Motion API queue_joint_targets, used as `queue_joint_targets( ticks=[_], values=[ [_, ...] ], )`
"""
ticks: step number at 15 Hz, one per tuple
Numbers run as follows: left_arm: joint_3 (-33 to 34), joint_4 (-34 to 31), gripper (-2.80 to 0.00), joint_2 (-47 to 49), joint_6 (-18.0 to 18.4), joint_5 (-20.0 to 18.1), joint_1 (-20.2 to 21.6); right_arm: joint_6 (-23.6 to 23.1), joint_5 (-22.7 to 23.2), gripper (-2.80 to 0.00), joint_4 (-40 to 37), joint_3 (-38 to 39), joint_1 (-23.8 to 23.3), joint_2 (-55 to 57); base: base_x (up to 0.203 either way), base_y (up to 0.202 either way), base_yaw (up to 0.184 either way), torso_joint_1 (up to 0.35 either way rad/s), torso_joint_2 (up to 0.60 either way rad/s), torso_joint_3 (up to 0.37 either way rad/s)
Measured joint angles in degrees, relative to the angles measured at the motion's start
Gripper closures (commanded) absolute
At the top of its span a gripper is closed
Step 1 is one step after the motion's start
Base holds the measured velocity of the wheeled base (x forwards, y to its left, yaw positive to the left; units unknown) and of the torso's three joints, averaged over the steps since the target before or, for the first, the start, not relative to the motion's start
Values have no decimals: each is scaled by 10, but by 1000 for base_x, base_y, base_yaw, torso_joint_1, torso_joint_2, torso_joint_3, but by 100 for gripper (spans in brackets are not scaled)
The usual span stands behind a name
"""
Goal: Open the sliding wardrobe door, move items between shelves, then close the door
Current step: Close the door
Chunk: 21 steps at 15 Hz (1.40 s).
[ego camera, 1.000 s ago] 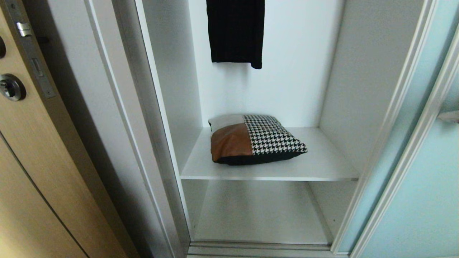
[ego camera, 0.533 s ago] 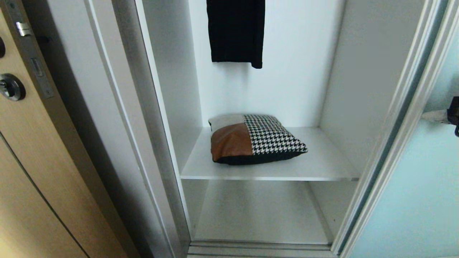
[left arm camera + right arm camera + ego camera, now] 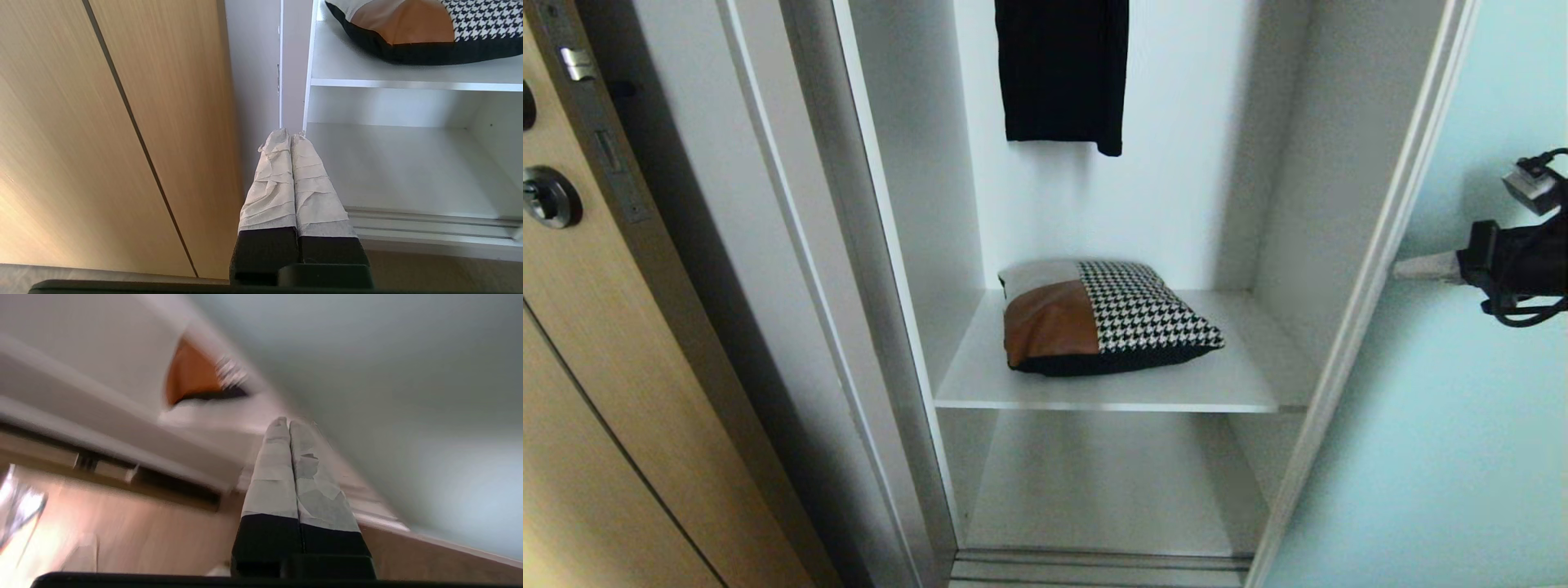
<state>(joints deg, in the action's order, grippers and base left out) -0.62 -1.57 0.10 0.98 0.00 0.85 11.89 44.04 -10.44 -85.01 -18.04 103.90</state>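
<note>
Door (image 3: 1462,367) partly shut, its frame crossing right end of shelf (image 3: 1111,392). Cushion (image 3: 1103,317) on that shelf, left of door. Right end effector (image 3: 1401,267) closed, empty, tip at door frame. Left end effector (image 3: 291,132) closed, parked low. Left: finish closing.

The sliding wardrobe door (image 3: 1445,408) is pale aqua with a silvery frame; the cushion (image 3: 1107,318) shows black-and-white houndstooth, tan-brown leather, a white patch and black edging; the shelves (image 3: 1094,396) are plain white; the hanging garment (image 3: 1062,73) is plain black; the wooden door (image 3: 580,367) is light brown with grain; both grippers' fingers (image 3: 292,179) wear off-white wrapping over black.
</note>
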Motion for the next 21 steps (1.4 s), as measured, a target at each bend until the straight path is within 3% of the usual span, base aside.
queue_joint_targets(
  ticks=[5, 8, 13, 16, 21],
  values=[
    [0, 0, 0, 0, 0, 0, 0, -13, -10, 0, -2, 55, 100, -58, 0, 0, 0, 0, 0, 0],
    [0, 0, 0, 0, 0, 0, 0, -12, -87, 0, -2, 71, 140, -91, 0, 0, 0, 0, 0, 0],
    [0, 0, 0, 0, 0, 0, 0, -11, -129, 0, 12, 95, 151, -139, 0, 0, 0, 0, 0, 0],
    [0, 0, 0, 0, 0, 0, 0, -7, -178, 0, 31, 93, 180, -137, 0, 0, 0, 0, 0, 0],
    [0, 0, 0, 0, 0, 0, 0, 53, -258, 0, 70, 84, 252, -112, 0, 0, 0, 0, 0, 0]
  ],
)
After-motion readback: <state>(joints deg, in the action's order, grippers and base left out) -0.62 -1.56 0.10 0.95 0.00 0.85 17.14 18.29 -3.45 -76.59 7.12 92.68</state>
